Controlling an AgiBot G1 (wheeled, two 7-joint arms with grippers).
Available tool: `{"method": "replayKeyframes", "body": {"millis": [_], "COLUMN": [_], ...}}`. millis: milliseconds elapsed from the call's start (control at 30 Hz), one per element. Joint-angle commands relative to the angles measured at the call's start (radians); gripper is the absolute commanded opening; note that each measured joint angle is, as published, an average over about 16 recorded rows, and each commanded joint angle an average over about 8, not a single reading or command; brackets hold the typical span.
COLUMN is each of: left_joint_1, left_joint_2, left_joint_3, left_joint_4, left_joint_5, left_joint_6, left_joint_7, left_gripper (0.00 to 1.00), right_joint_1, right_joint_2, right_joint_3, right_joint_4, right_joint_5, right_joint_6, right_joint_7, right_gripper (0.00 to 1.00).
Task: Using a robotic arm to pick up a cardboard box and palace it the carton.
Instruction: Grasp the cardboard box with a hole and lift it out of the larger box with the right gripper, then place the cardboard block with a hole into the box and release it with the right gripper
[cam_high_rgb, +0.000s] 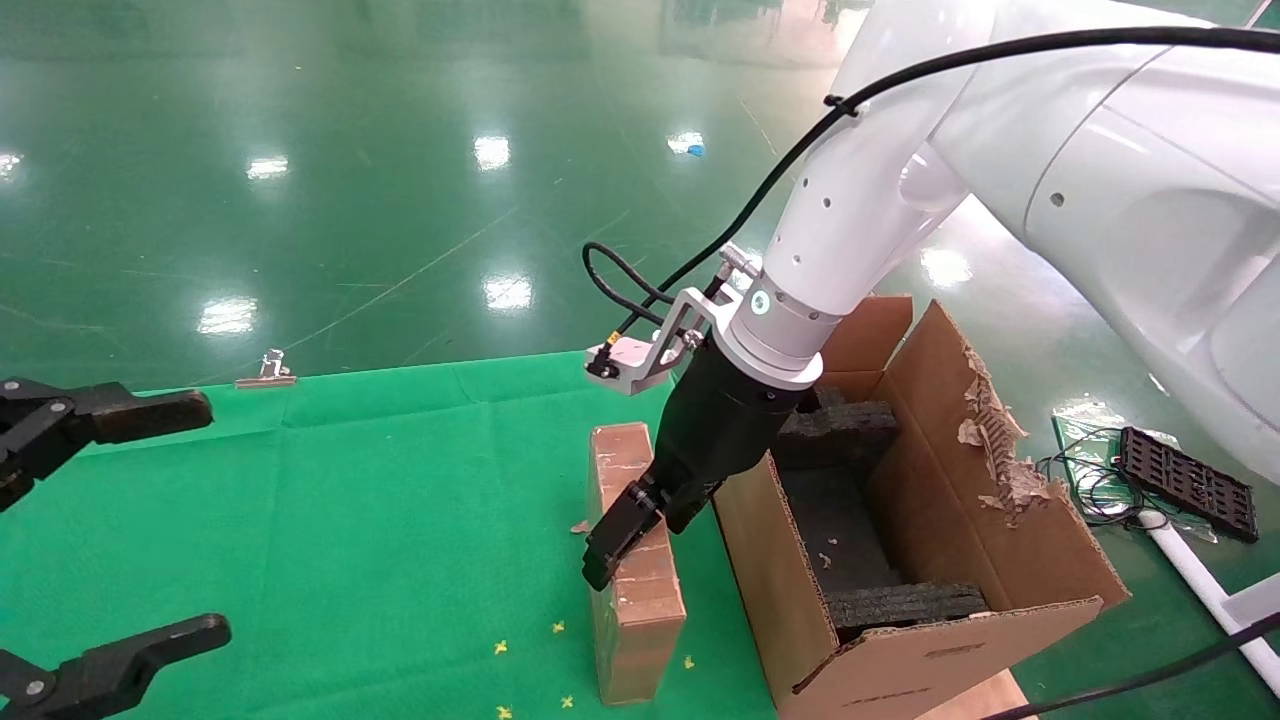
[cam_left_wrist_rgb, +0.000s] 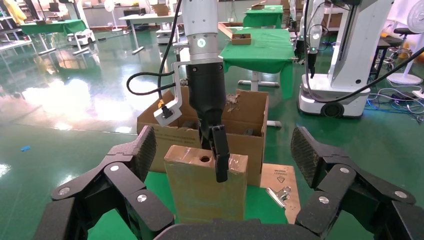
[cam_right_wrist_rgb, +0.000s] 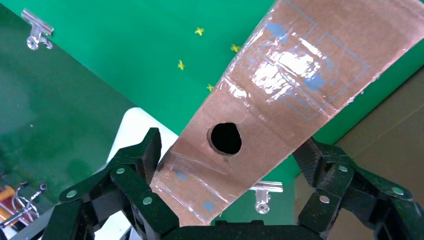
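Note:
The cardboard box (cam_high_rgb: 640, 600) stands on a small end face on the green cloth, just left of the carton (cam_high_rgb: 780, 570). Its taped top face with a round hole (cam_right_wrist_rgb: 226, 138) points up. My right gripper (cam_high_rgb: 625, 530), on the white robotic arm (cam_high_rgb: 850, 220), is open and straddles the box's top. One finger (cam_left_wrist_rgb: 220, 160) hangs down the box's wide face and the other is hidden behind it. In the right wrist view both fingers (cam_right_wrist_rgb: 147, 150) stand just outside the box's edges. My left gripper (cam_high_rgb: 215, 520) is parked open at the cloth's left, facing the box (cam_left_wrist_rgb: 205, 190).
Black foam blocks (cam_high_rgb: 905, 605) line the carton, whose right flap (cam_high_rgb: 990, 440) is torn. A metal binder clip (cam_high_rgb: 268, 370) lies at the cloth's far edge, another (cam_left_wrist_rgb: 278, 194) beside the box. A black tray (cam_high_rgb: 1185, 480) and cables lie on the floor to the right.

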Motion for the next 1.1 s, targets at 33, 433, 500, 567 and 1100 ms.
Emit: {"method": "replayKeyframes", "body": {"millis": [33, 433, 500, 567, 1100], "left_joint_1": [0.000, 0.000, 0.000, 0.000, 0.000], "left_joint_2": [0.000, 0.000, 0.000, -0.001, -0.001], "left_joint_3": [0.000, 0.001, 0.001, 0.001, 0.002], "left_joint_4": [0.000, 0.000, 0.000, 0.000, 0.000], "left_joint_5": [0.000, -0.001, -0.001, -0.001, -0.002], "left_joint_6": [0.000, 0.000, 0.000, -0.001, -0.001], "left_joint_7": [0.000, 0.000, 0.001, 0.001, 0.001], "left_gripper": [0.00, 0.00, 0.00, 0.00, 0.00], "right_joint_1": [0.002, 0.016, 0.020, 0.023, 0.247], "right_joint_2": [-0.003, 0.000, 0.001, 0.002, 0.141], "right_joint_3": [-0.012, -0.078, -0.090, -0.102, -0.092], "right_joint_4": [-0.001, 0.008, 0.011, 0.016, 0.072], "right_joint_5": [0.006, 0.038, 0.039, 0.039, -0.006], "right_joint_6": [0.001, 0.003, 0.004, 0.004, 0.124], "right_joint_7": [-0.003, -0.014, -0.018, -0.024, -0.235], "right_gripper": [0.00, 0.00, 0.00, 0.00, 0.00]}}
